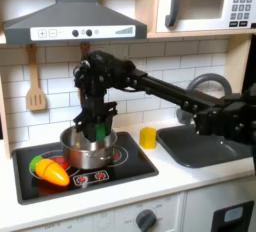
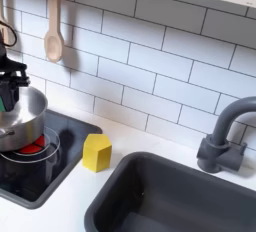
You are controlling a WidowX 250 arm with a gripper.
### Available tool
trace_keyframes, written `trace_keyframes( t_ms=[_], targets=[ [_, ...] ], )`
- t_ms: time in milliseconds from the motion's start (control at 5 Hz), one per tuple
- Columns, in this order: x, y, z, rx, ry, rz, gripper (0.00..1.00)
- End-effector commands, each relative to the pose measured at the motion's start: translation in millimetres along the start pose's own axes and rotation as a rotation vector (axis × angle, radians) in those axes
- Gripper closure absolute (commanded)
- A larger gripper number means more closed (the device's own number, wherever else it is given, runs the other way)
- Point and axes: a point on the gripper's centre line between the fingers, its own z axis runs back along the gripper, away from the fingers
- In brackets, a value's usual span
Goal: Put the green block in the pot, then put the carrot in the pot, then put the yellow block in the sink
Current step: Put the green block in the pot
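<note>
one carrot (image 1: 50,169) lies nearest on the black stovetop (image 1: 130,166), at the first exterior view's left, just in front of and beside the pot (image 1: 88,152). one pot, shiny steel, sits on the stovetop over a red ring; in the second exterior view the pot (image 2: 22,126) is at the left edge. one hand (image 1: 98,128) on the black arm (image 1: 170,91) hangs down over the pot's mouth, closed around one green block (image 1: 100,131), held just above or at rim level, hard to tell which. one yellow block (image 1: 148,137) stands on the white worktop (image 1: 150,191) between stovetop and sink (image 1: 205,148); in the second exterior view the yellow block (image 2: 97,152) is just beside the sink's (image 2: 150,201) rim, not in it. one sink, dark grey, one curved faucet (image 2: 222,136) behind it. farther back, one wooden spoon (image 2: 54,21) hangs on the tile wall (image 2: 150,56); one spatula (image 1: 35,81) hangs there in the first exterior view. one hood (image 1: 75,16) and one microwave (image 1: 205,1) up top.
</note>
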Motion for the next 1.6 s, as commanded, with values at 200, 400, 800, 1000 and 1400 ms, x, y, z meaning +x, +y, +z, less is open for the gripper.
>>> trace_keyframes(
  t_ms=[200, 400, 800, 1000, 1400],
  targets=[
    [3, 6.7, -29.0, 0.013, 0.026, 0.009, 1.00],
    [7, 9.6, -38.1, 0.015, 0.028, 0.016, 1.00],
    [5, 14.2, -52.5, 0.047, 0.032, 0.016, 1.00],
    [4, 17.1, -55.5, 0.054, 0.031, 0.002, 1.00],
    [2, 0.8, -50.3, 0.043, 0.022, -0.035, 0.00]
  ],
)
